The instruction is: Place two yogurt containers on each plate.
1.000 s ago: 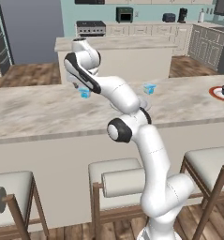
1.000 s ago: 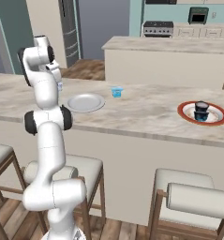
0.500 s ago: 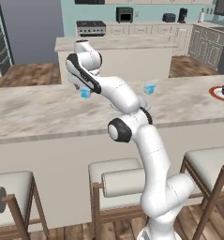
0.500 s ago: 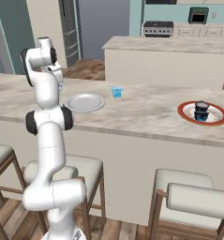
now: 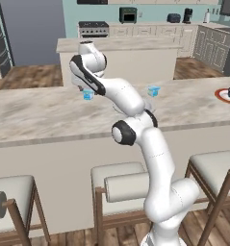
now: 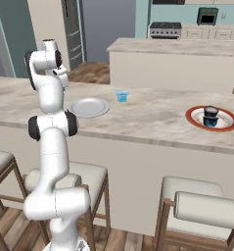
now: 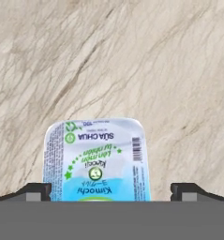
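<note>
Since half a second ago the arm and gripper have shifted a little to the right; the arm keeps its bent pose and the gripper (image 7: 111, 190) still hangs over the same blue yogurt cup (image 5: 88, 94), which stands on the tabletop (image 6: 152, 117). The fingers are spread wide, one tip (image 7: 38, 190) at each side of that cup's printed lid, pinching nothing.

Plates: two; the grey plate (image 6: 89, 107) lies bare, and the red-rimmed plate (image 6: 194, 113) lies well to its right along the tabletop. Blue cups: two; the one under the gripper sits off the grey plate, on the arm's side of it; the second blue cup (image 6: 121, 96) stands just beyond the grey plate, to its right, apart from its rim. Dark cups: one dark cup (image 6: 211, 115) is plain on the red-rimmed plate; whether another sits with it I cannot tell.
</note>
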You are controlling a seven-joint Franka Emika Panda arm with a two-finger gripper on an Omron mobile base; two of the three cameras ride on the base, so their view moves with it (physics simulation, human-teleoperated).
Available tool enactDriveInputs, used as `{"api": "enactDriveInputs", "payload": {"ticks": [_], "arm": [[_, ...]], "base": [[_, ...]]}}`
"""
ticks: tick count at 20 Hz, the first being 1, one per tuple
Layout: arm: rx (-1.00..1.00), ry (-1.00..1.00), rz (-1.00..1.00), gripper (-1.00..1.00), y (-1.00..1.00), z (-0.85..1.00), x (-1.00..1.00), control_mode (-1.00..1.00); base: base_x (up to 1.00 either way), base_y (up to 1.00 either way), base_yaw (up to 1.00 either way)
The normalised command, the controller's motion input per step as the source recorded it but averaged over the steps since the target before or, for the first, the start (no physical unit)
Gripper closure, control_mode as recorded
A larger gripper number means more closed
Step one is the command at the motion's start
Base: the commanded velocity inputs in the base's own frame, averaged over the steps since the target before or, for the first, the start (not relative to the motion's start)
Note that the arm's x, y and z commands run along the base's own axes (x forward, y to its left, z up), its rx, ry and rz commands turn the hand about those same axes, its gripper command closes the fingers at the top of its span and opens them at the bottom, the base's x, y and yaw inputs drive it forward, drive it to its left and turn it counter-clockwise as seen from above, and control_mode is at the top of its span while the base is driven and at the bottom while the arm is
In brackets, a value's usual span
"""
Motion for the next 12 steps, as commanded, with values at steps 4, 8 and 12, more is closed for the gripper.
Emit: {"api": "enactDriveInputs", "payload": {"ticks": [4,8,12], "arm": [[0.02,0.0,0.0,-1.0,0.0,-0.12,0.08,-1.0],[0.03,0.0,0.0,-1.0,0.0,-0.19,0.0,-1.0],[0.02,0.0,0.0,-1.0,0.01,-0.23,-0.03,-1.0]], "base": [[0.0,0.0,0.0],[0.0,0.0,0.0],[0.0,0.0,0.0]]}}
